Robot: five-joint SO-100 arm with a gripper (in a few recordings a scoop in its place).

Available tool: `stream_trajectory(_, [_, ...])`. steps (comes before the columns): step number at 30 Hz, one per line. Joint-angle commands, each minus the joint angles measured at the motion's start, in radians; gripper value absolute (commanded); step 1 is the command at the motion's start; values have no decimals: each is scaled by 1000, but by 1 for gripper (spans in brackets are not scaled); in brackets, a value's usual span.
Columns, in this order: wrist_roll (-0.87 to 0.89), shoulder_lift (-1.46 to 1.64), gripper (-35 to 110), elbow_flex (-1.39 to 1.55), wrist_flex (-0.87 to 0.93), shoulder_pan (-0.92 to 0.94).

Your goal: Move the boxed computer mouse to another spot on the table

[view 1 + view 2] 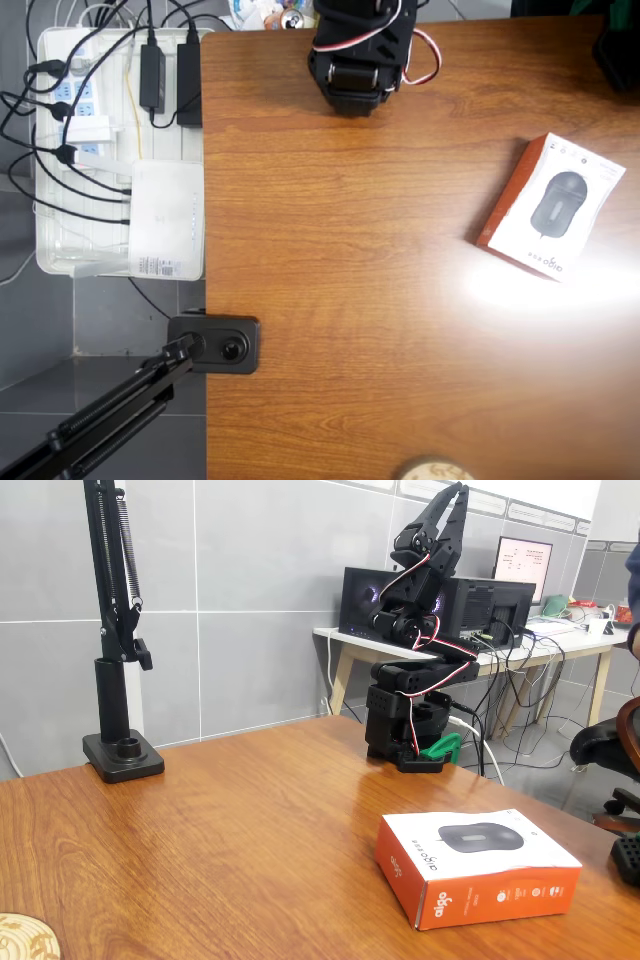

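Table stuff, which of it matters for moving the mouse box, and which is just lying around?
For the job:
mouse box, lying flat
table
gripper, raised above the arm's base, holding nothing

Lying about:
tray of power strips and cables beside the table
white router-like box in the tray
camera stand
round wooden disc at the table edge

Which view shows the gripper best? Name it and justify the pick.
The fixed view. There the gripper is seen from the side, raised high above the arm's base and pointing up, its fingers nearly together. In the overhead view only the arm's black body shows at the table's far edge; its gripper cannot be made out.
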Motion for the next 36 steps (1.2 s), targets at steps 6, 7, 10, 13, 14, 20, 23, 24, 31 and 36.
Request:
stream_trajectory(6, [6,2,0,0,5,-2])
stream_trajectory(7, [6,2,0,0,5,-2])
stream_trajectory(10, [6,2,0,0,5,-2])
stream_trajectory(13, [6,2,0,0,5,-2])
stream_trajectory(14, [5,2,1,0,5,-2])
stream_trajectory(20, [21,2,0,0,173,-48])
stream_trajectory(23, [196,2,0,-83,417,-140])
stream_trajectory(24, [206,2,0,-146,552,-143])
stream_trajectory(31, [-6,-147,0,-951,2197,-176])
stream_trajectory(36, [-186,-463,0,-1250,2711,-331])
